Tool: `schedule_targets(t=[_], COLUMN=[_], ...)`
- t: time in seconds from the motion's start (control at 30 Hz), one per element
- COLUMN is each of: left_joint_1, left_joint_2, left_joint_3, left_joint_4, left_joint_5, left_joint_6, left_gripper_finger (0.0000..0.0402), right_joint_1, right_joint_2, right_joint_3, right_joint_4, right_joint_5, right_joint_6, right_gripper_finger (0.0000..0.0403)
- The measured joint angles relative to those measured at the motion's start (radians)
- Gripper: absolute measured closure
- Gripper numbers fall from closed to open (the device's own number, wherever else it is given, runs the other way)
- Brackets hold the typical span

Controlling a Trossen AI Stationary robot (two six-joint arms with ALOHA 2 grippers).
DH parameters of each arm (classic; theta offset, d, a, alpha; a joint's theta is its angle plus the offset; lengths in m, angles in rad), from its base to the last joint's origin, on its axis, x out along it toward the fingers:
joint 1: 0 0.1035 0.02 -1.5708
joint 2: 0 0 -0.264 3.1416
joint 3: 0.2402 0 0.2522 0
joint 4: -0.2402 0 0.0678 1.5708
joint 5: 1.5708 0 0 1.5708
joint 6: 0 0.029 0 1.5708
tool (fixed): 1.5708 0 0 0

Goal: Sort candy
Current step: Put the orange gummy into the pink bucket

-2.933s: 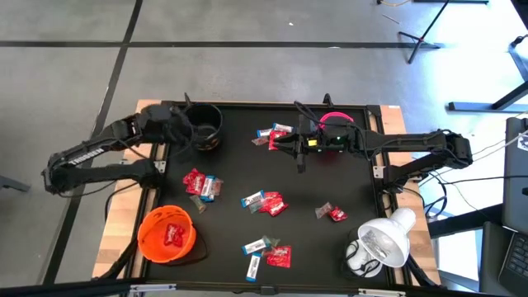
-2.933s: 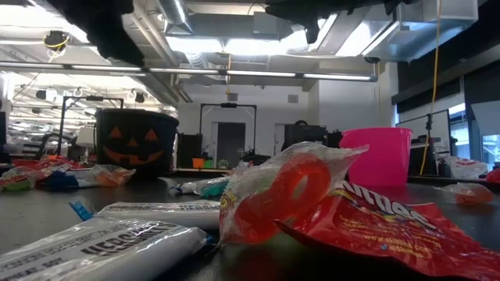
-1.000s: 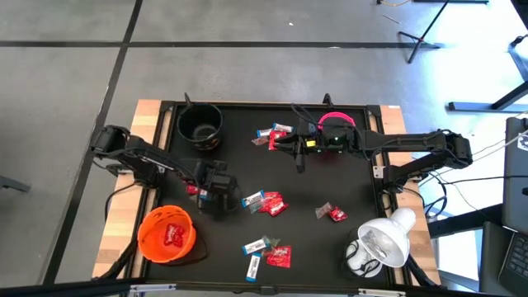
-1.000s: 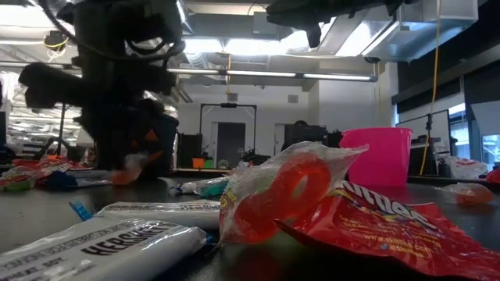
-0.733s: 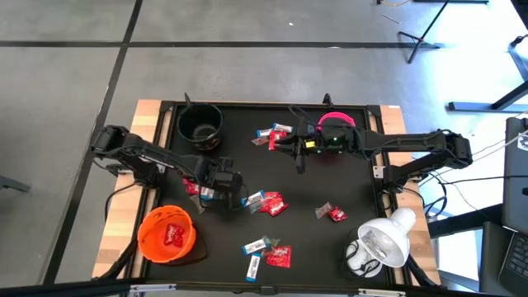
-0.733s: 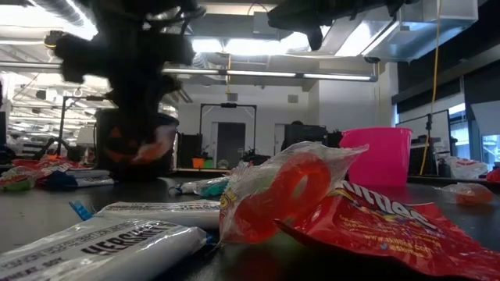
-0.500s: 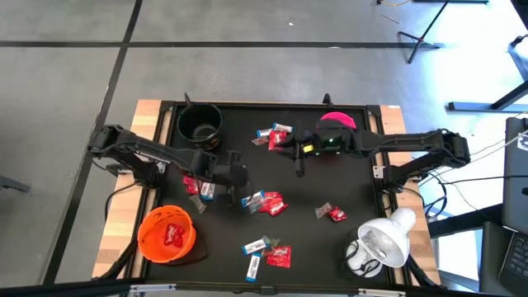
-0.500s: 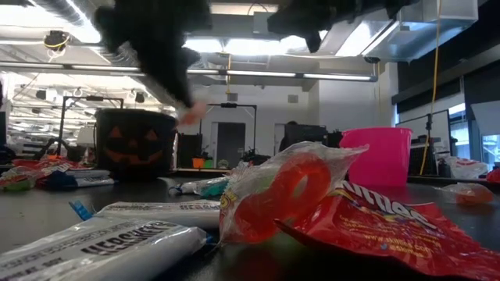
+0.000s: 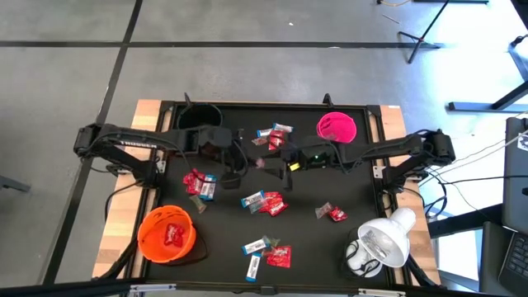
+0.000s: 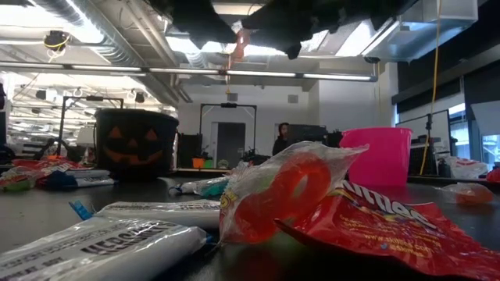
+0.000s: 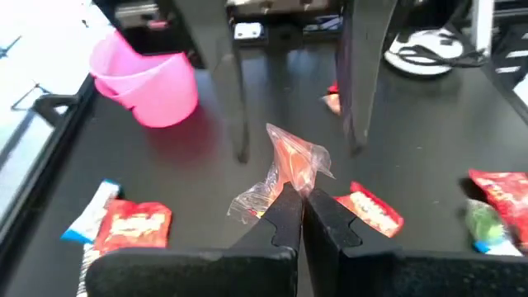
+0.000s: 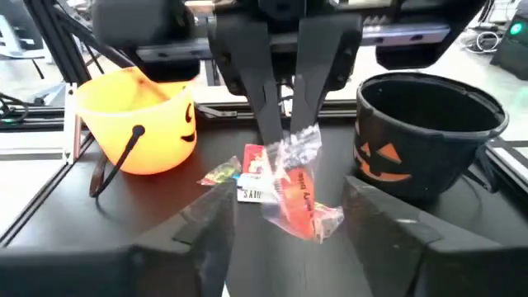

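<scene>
Both arms have swung toward the middle of the table since the earlier frames: the left gripper (image 9: 247,160), which was down among the sweets at the left a second ago, now hangs raised over the far centre, and the right gripper (image 9: 276,162) has come away from the pink bowl (image 9: 337,126) to meet it head-on. Clamped between the left gripper's shut fingers (image 11: 285,216) is a sweet in a clear crinkled wrapper (image 11: 293,162) with an orange-red piece inside, lifted clear of the table top. The right wrist view shows the same sweet (image 12: 299,191) dangling from those fingers, with the right gripper's own two fingers (image 12: 206,224) spread wide on either side of it and not touching it. In the low view the sweet (image 10: 237,43) shows high up between the two dark arms.

Below, the rest of the candy lies where it was: a red and blue-and-white cluster (image 9: 199,183) at the left, a pair at the centre (image 9: 266,201), one near the right (image 9: 333,214), a group at the near edge (image 9: 267,251), and a few beyond the grippers (image 9: 275,134). The black bowl (image 9: 198,120) sits at the far left, partly under the left arm, and the orange bowl (image 9: 166,234) at the near left holds a red sweet.
</scene>
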State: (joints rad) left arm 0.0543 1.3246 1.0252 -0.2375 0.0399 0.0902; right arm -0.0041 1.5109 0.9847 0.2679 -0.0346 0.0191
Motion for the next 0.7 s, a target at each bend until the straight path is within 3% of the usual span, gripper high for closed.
schedule_targets(t=[0.17, 0.3, 0.43, 0.7], left_joint_1=[-0.002, -0.003, -0.003, -0.003], left_joint_2=[0.005, 0.005, 0.005, 0.005], left_joint_3=[0.000, 0.000, 0.000, 0.000], left_joint_4=[0.057, 0.063, 0.063, 0.064], left_joint_5=[0.012, 0.012, 0.012, 0.000], left_joint_6=[0.000, 0.000, -0.002, -0.010], left_gripper_finger=[0.0401, 0.0401, 0.0401, 0.0401], right_joint_1=[-0.003, -0.003, -0.003, -0.003], right_joint_2=[0.017, 0.016, 0.016, 0.016], right_joint_3=[-0.001, -0.001, -0.001, -0.001], right_joint_4=[0.010, -0.004, -0.006, -0.025], right_joint_5=[0.001, 0.001, 0.001, 0.000], right_joint_6=[0.010, 0.003, -0.001, -0.024], right_gripper_finger=[0.0158, 0.0176, 0.0227, 0.0369])
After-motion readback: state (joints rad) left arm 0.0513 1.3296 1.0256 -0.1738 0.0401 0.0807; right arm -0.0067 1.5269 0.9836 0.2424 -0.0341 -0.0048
